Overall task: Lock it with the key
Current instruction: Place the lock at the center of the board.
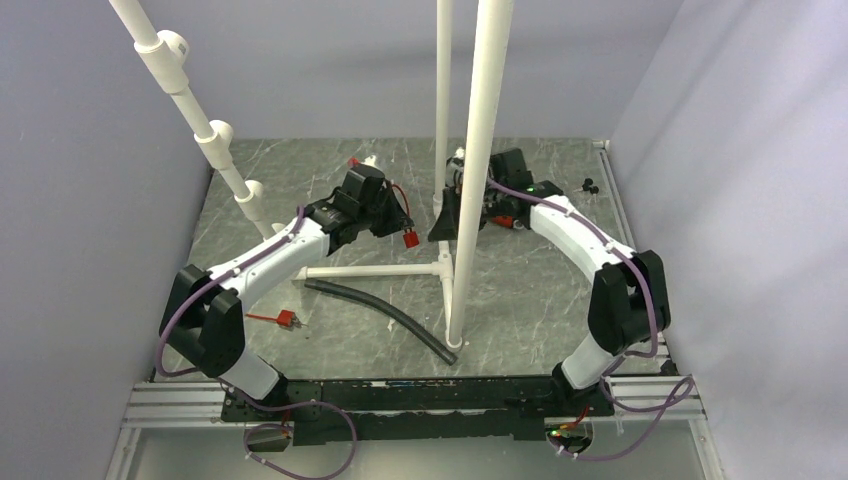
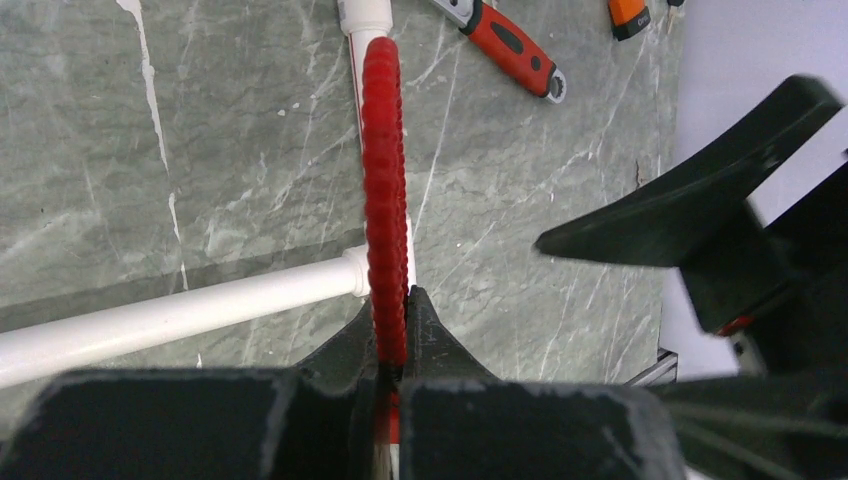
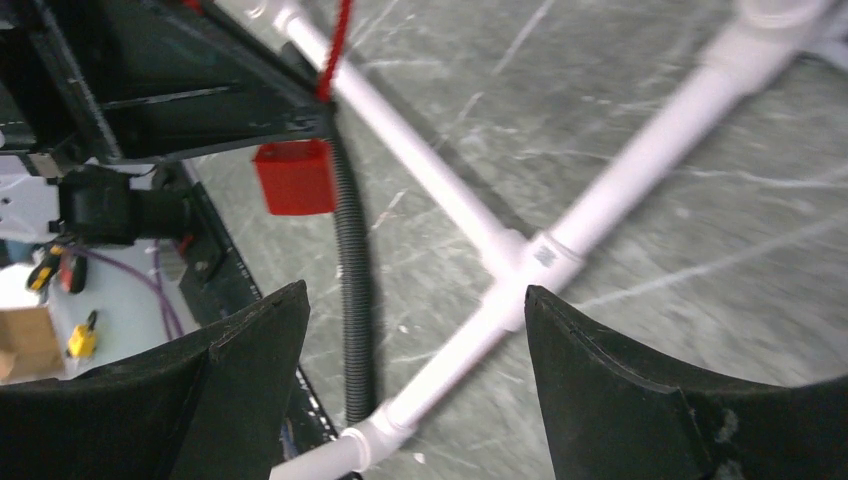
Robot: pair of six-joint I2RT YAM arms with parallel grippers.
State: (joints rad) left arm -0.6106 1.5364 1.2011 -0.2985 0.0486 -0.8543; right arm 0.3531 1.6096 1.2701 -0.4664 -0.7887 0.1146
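Note:
My left gripper (image 1: pixel 393 215) is shut on a red ribbed cable (image 2: pixel 385 170), held between its fingertips (image 2: pixel 415 335). A small red lock body (image 1: pixel 410 238) hangs from the cable just below the gripper; it also shows in the right wrist view (image 3: pixel 295 177). My right gripper (image 1: pixel 446 222) is open and empty (image 3: pixel 415 340), a little right of the lock, above the white pipe frame (image 3: pixel 540 250). A small red item with a thin tail (image 1: pixel 283 320), possibly the key, lies on the table near the left arm.
Tall white pipes (image 1: pixel 480 170) rise from a cross base between the arms. A black corrugated hose (image 1: pixel 385 315) lies on the table. A slanted white pipe (image 1: pixel 200 110) stands at the left. A red-handled tool (image 2: pixel 510 48) lies at the far side.

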